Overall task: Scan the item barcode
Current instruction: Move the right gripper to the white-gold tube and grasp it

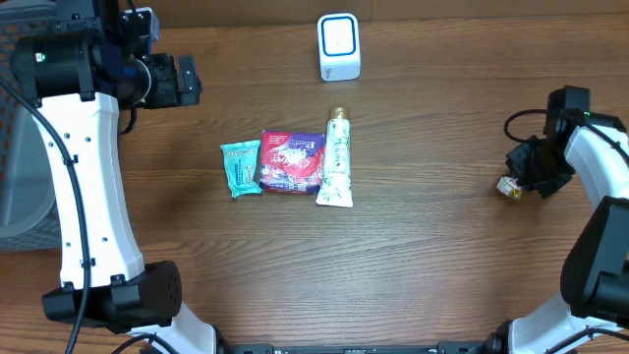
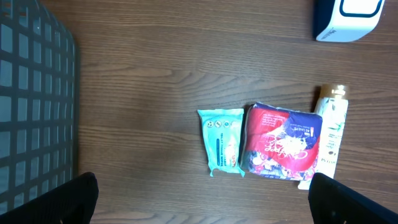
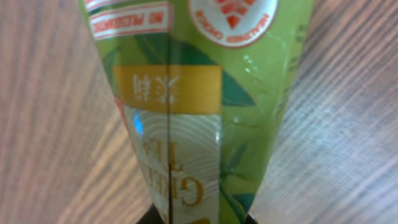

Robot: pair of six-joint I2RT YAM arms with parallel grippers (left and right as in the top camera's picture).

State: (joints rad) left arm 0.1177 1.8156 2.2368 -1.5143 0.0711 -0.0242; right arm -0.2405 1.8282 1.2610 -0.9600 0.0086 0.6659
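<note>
The right gripper [image 1: 521, 179] is clenched on a green tea packet [image 3: 205, 93] at the right side of the bench [image 1: 432, 265], well apart from the scanner [image 1: 339, 46]. The left gripper [image 1: 189, 79] hangs released at the far left, jaws wide.

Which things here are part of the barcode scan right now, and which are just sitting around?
In the job:
- green tea packet, pinched in the right fingers
- white scanner

Lying idle for now:
- teal packet
- purple packet
- white tube
- mesh basket
- left fingers, open and holding nothing
</note>
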